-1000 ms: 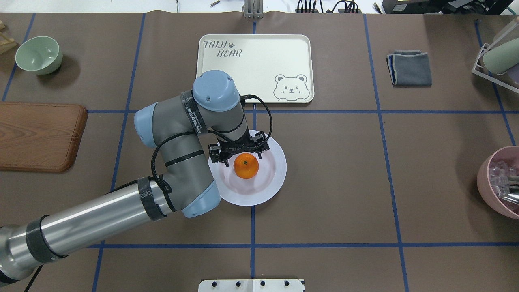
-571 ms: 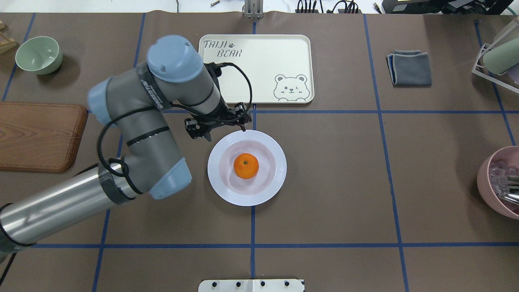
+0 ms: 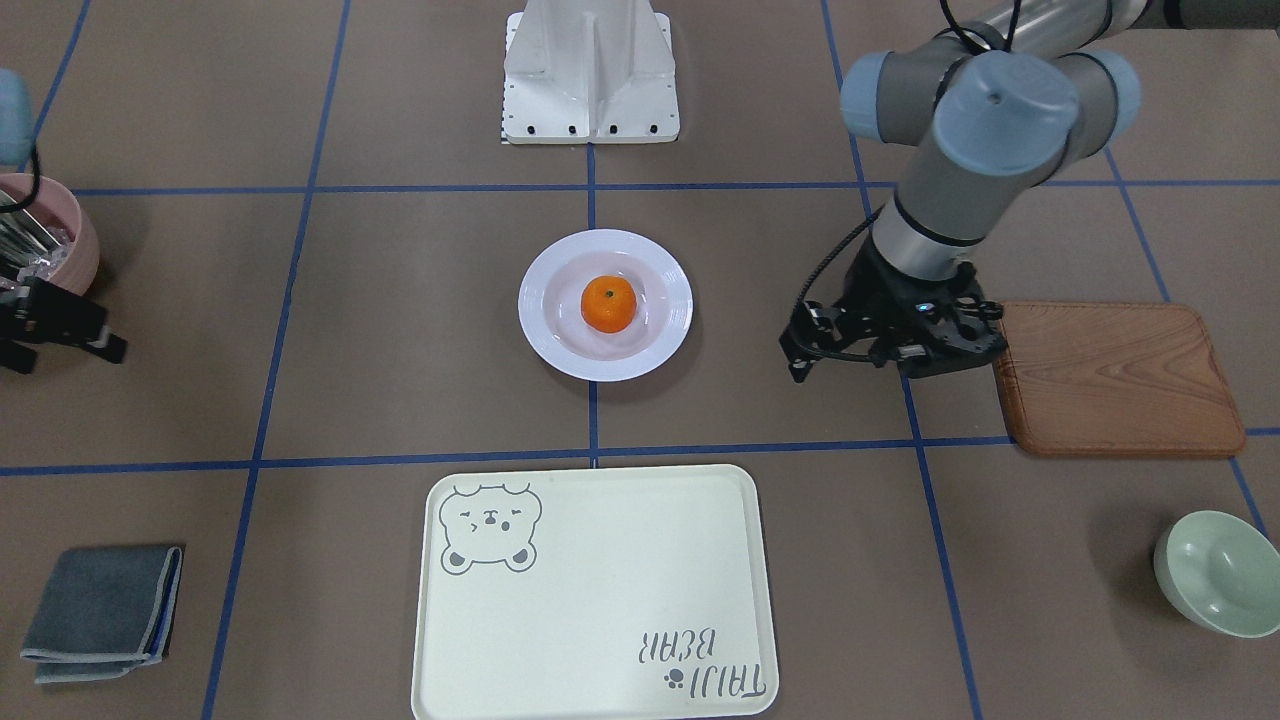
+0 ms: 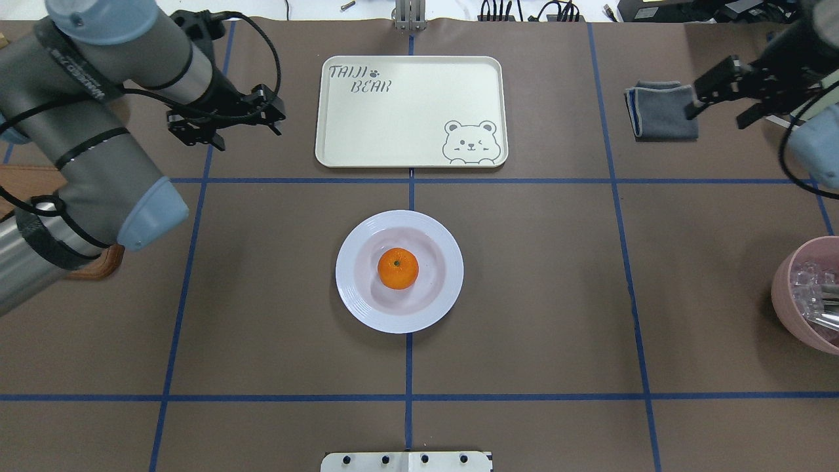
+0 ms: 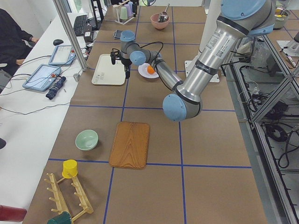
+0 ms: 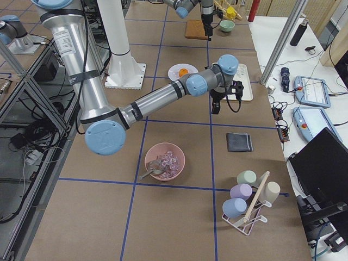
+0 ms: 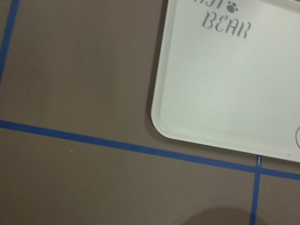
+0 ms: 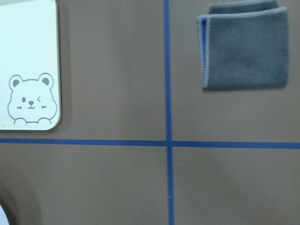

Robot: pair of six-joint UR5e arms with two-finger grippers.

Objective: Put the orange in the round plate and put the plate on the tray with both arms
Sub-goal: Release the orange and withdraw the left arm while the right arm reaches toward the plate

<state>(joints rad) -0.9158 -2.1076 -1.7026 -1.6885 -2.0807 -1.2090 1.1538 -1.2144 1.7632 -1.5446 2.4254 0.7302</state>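
Observation:
The orange (image 4: 398, 268) (image 3: 609, 304) lies in the middle of the white round plate (image 4: 452, 272) (image 3: 540, 330), which stands on the table just in front of the tray. The cream tray (image 4: 406, 111) (image 3: 600, 590) holds nothing; its corners also show in the wrist views (image 7: 225, 84) (image 8: 28, 56). My left gripper (image 4: 249, 136) (image 3: 855, 365) hangs open and holds nothing, to the left of the tray and well away from the plate. Over by the grey cloth, my right gripper (image 4: 718, 115) (image 3: 65, 355) is open too, with nothing in it.
A folded grey cloth (image 4: 662, 110) lies right of the tray. A pink bowl (image 4: 809, 295) with clear pieces sits at the right edge. A wooden board (image 3: 1115, 380) and a pale green bowl (image 3: 1215, 572) are on the left side. A mug rack (image 6: 247, 204) stands beyond the cloth.
My left gripper rose from over the orange and swung away up and left to beside the tray. The right gripper came into view near the grey cloth. Orange and plate stayed put.

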